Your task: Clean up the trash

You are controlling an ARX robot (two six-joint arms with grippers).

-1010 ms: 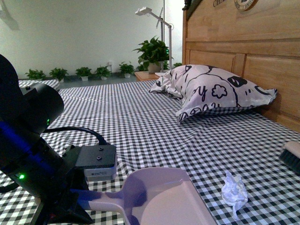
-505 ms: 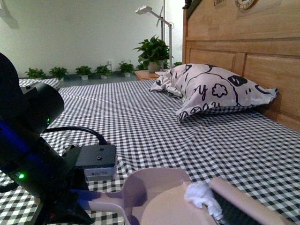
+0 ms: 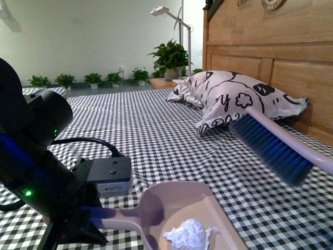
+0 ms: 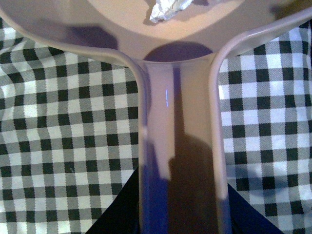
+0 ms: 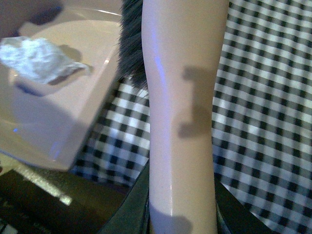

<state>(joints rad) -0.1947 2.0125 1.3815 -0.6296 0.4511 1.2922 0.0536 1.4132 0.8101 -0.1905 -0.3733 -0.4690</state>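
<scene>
A crumpled white paper ball (image 3: 190,233) lies inside the pale pink dustpan (image 3: 171,205) on the checkered bed; it also shows in the pan in the left wrist view (image 4: 168,9) and the right wrist view (image 5: 41,58). My left gripper (image 4: 180,214) is shut on the dustpan handle (image 4: 178,146). The brush (image 3: 270,148), blue bristles and pink handle, hangs raised above the bed to the right of the pan. My right gripper (image 5: 183,204) is shut on the brush handle (image 5: 183,122).
A black-and-white patterned pillow (image 3: 234,101) rests against the wooden headboard (image 3: 270,57) at the back right. Potted plants (image 3: 169,57) and a white lamp (image 3: 179,26) stand beyond the bed. My left arm's black body (image 3: 36,172) fills the near left.
The brush swept the paper ball into the dustpan, then lifted up and to the right, clear of the pan. The dustpan stays where it was.
</scene>
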